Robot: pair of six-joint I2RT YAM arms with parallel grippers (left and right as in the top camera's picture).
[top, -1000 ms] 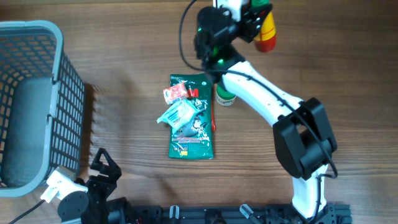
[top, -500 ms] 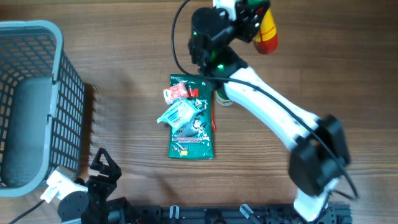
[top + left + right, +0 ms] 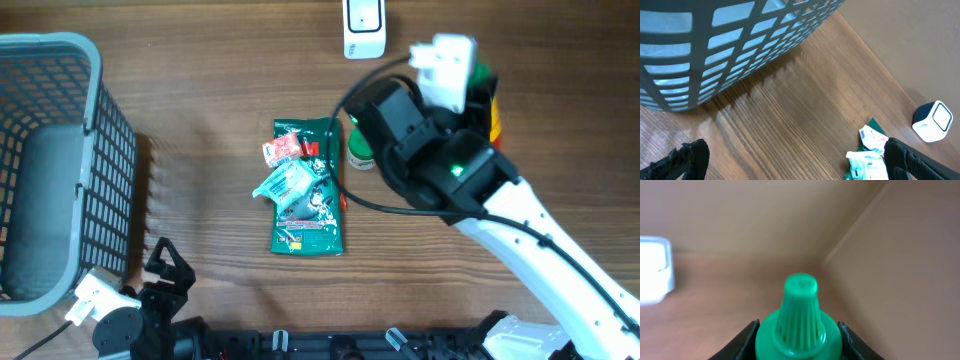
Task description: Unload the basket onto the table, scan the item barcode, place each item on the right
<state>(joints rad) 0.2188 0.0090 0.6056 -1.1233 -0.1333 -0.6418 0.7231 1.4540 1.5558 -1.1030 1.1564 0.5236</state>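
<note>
The bottle [image 3: 494,112] is held up at about 2 o'clock above the table [image 3: 200,80], pinched in the right gripper [image 3: 798,344], whose black fingers [image 3: 746,341] press its shoulders from both sides. Its long axis runs roughly 6 to 12, with the ribbed, tapered green plastic nozzle [image 3: 800,311] toward 12. The body shows glossy red and yellow. A boxy white scanner [image 3: 364,27] stands at its 10 o'clock. A crinkled green foil pouch [image 3: 312,205] lies at its 8 o'clock. At 9 o'clock is the grey lattice basket [image 3: 112,160]. The left gripper [image 3: 795,161] is spread wide.
</note>
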